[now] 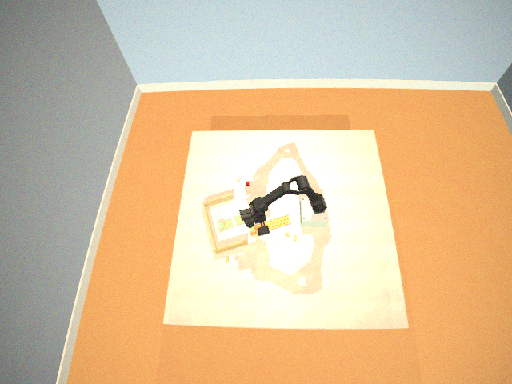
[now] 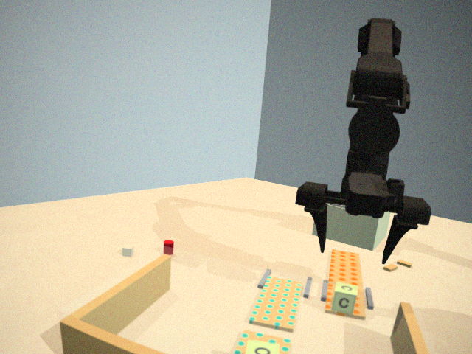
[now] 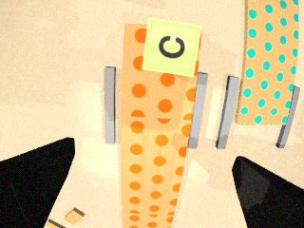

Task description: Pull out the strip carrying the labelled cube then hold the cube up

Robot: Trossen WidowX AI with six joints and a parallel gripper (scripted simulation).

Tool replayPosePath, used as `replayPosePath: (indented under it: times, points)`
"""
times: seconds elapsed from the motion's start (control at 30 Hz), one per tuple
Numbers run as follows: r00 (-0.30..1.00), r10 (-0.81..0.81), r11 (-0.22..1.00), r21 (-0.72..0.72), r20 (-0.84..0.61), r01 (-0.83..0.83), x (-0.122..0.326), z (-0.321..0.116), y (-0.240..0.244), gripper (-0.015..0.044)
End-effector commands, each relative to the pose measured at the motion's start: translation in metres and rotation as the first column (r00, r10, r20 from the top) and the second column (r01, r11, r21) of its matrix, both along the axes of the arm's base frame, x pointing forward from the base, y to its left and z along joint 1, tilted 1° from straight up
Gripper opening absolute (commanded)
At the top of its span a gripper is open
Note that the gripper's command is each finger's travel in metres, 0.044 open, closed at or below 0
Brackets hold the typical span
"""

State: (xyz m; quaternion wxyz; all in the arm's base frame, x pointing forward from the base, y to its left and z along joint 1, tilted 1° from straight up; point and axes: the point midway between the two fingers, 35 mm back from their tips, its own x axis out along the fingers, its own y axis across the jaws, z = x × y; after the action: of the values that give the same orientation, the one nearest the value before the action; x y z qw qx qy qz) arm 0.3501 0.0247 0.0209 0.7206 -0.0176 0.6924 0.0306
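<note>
top: black gripper (image 1: pixel 257 225) sits over end of orange dotted strip (image 1: pixel 278 222), by tan walls (image 1: pixel 210 223).
ext: fingers wide apart, holding nothing, above strip (image 2: pixel 344 275); C cube (image 2: pixel 344 299) on strip's near end.
wrist: cube (image 3: pixel 171 47) on strip (image 3: pixel 155 152), btw grey rails (image 3: pixel 109 114).

Arm (image 2: pixel 375 125) upright, claw (image 2: pixel 354 257) down — spread, empty

A square cream table top (image 1: pixel 351 289) stands on a flat orange floor (image 1: pixel 450 206), edged by a pale baseboard (image 1: pixel 314 83). A light blue wall (image 1: pixel 289 37) meets a darker grey wall (image 1: pixel 50 124).
</note>
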Motion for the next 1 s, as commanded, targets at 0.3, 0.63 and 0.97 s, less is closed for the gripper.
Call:
replayPosePath:
  times: [0.3,0.63,0.97]
  points:
    - [1.000,-0.004,1.000,-0.004,0.004,0.004,0.046,0.008,0.002,0.0440]
    - [1.000,-0.004,1.000,-0.004,0.005,0.004,0.055,0.000,0.003,0.0256]
    - [1.000,-0.004,1.000,-0.004,0.005,0.004,0.056,-0.016,0.003,0.0250]
